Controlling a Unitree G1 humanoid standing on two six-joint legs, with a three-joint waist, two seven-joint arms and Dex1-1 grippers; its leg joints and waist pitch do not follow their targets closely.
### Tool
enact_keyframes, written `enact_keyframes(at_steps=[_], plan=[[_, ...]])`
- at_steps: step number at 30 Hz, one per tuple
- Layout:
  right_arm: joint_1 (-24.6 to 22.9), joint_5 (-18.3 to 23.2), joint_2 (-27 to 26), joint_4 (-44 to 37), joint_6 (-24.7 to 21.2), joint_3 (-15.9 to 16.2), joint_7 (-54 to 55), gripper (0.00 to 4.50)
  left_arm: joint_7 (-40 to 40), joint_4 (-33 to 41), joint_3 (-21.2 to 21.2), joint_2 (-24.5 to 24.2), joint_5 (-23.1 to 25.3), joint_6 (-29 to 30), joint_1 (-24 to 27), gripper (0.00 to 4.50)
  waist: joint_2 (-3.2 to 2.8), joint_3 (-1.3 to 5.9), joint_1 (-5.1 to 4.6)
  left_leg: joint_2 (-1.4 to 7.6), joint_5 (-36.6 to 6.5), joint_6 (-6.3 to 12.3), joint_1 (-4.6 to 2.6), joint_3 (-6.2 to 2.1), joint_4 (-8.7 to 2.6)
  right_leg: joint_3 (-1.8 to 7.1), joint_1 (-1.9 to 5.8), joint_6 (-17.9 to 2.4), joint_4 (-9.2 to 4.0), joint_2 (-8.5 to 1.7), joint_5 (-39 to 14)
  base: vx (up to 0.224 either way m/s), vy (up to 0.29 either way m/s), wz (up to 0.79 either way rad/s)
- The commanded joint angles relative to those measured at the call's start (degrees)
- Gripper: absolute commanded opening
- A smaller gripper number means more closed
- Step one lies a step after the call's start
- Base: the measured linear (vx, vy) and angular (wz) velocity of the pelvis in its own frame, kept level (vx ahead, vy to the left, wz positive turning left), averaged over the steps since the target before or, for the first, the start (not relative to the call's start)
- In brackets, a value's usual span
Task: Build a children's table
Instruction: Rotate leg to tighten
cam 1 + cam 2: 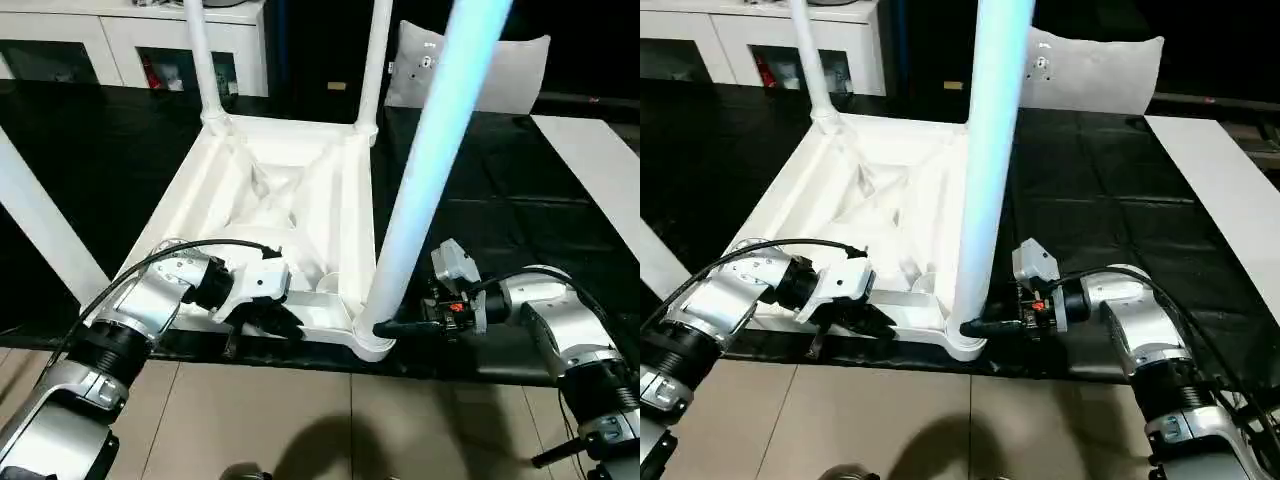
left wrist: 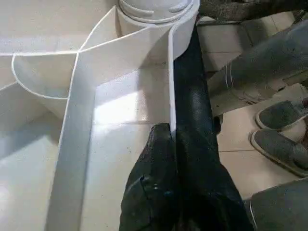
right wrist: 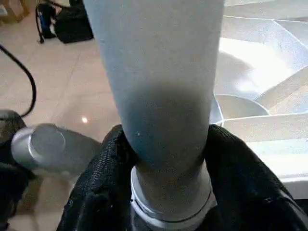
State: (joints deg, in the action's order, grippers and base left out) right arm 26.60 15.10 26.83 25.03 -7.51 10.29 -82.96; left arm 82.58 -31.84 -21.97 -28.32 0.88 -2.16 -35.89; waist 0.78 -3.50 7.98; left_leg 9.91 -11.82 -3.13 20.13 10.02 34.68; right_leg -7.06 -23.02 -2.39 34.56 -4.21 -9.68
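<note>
The children's table [image 1: 290,190] lies upside down on the black tabletop [image 1: 500,170], ribbed underside up, with two legs standing in its far corners. The right gripper [image 1: 392,327] has its black fingers [image 3: 240,168] clamped around the base of a third leg [image 1: 425,170], which stands upright in the near right corner socket. The left gripper [image 1: 262,322] rests at the near edge, its fingers [image 2: 163,183] pressed together over the table's thin rim wall. A white cabinet [image 1: 130,45] stands behind.
</note>
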Motion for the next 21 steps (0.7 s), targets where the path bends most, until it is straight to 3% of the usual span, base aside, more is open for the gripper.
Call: enact_keyframes(at_steps=[1, 4, 5, 8, 11, 12, 13, 15, 19, 21], plan=[[-0.9, 3.3, -1.1, -3.6, -4.6, -0.7, 0.1, 1.92, -1.6, -0.2, 1.1, 1.0, -0.1, 1.5, -1.3, 0.0, -0.38, 4.44, -0.25, 4.06, -6.5, 3.67, -0.22, -1.16, -3.78, 4.06, 3.56, -10.0, -4.18, -5.5, -15.1, 0.0, 0.0, 0.0], [-3.5, 4.8, -2.6, -8.2, -10.4, -1.5, 5.5, 1.9, -5.2, 1.3, 2.5, 1.9, -0.9, 4.7, -0.6, 0.0, -0.35, 4.28, -0.02, 4.2, -6.7, 3.26, -0.38, -1.25, -3.96, 4.12, 3.47, -9.3, -4.37, -5.48, -15.9, 0.0, 0.0, 0.0], [-4.9, 4.3, -3.7, -10.6, -12.5, -1.6, 9.4, 1.9, -7.0, 3.0, 3.4, 2.4, -1.5, 6.7, 0.1, 0.0, -0.59, 4.26, -0.03, 4.2, -6.9, 2.53, -0.27, -1.39, -4.09, 4.11, 3.62, -9.0, -4.31, -5.58, -16.7, 0.0, 0.0, 0.0], [-6.2, 2.5, -5.5, -12.5, -13.4, -1.8, 15.1, 1.9, -9.3, 4.9, 4.0, 3.2, -1.7, 9.0, 0.9, 0.0, -0.38, 3.96, -0.47, 3.78, -9.5, 0.99, -0.4, -1.37, -4.22, 4.03, 3.45, -7.0, -5.18, -5.72, -22.6, 0.0, 0.0, 0.0], [-7.2, -0.5, -11.9, -14.8, -19.1, -4.2, 30.1, 1.9, -15.6, 9.4, 4.8, 6.6, -1.1, 14.1, 2.4, 0.0, -0.28, 3.6, -1.84, 3.42, -11.2, -0.45, -0.42, -1.65, -4.51, 3.54, 3.29, -4.2, -6.22, -5.52, -29.0, 0.0, 0.0, 0.0], [-7.2, -1.4, -13.3, -15.3, -20.2, -4.6, 33.0, 1.9, -17.0, 9.8, 5.0, 7.6, -0.8, 15.0, 2.5, 0.0, -0.67, 3.64, -2.1, 3.18, -11.7, -0.72, -0.42, -1.75, -4.35, 3.3, 3.3, -3.9, -6.29, -5.63, -30.2, 0.0, 0.0, 0.0], [-7.0, -2.9, -15.4, -16.0, -21.7, -4.7, 37.1, 1.9, -19.4, 10.1, 5.3, 9.3, -0.4, 16.2, 2.1, 0.0, -0.32, 3.71, -3.05, 2.85, -11.4, -0.52, -0.24, -1.79, -4.23, 3.04, 3.53, -2.4, -6.86, -5.5, -31.6, 0.0, 0.0, 0.0], [-6.6, -3.6, -17.1, -16.4, -22.7, -5.1, 40.3, 1.9, -21.1, 9.6, 5.3, 10.5, 0.0, 16.5, 1.5, 0.0, -0.57, 3.77, -3.43, 2.93, -10.7, -0.15, -0.05, -1.79, -4.3, 3.09, 3.55, -2.3, -6.8, -5.39, -30.3, 0.0, 0.0, 0.0], [-2.6, -6.6, -25.1, -13.6, -25.2, -8.2, 57.2, 1.9, -29.1, 7.5, 4.9, 15.7, 2.3, 17.1, -0.9, 0.0, -1.09, 4.08, -4.54, 2.93, -10.4, -0.13, -0.23, -1.91, -4.21, 3.21, 3.31, -4.3, -6.41, -5.29, -26.0, 0.0, 0.0, 0.0], [-1.6, -7.0, -27.6, -12.6, -25.0, -9.4, 60.8, 1.9, -30.9, 7.5, 5.0, 16.6, 2.9, 17.2, -1.1, 0.0, -1.04, 4.15, -4.73, 3.12, -9.5, 0.25, -0.11, -1.84, -4.29, 3.55, 3.35, -5.2, -6.06, -5.28, -22.7, 0.0, 0.0, 0.0]])
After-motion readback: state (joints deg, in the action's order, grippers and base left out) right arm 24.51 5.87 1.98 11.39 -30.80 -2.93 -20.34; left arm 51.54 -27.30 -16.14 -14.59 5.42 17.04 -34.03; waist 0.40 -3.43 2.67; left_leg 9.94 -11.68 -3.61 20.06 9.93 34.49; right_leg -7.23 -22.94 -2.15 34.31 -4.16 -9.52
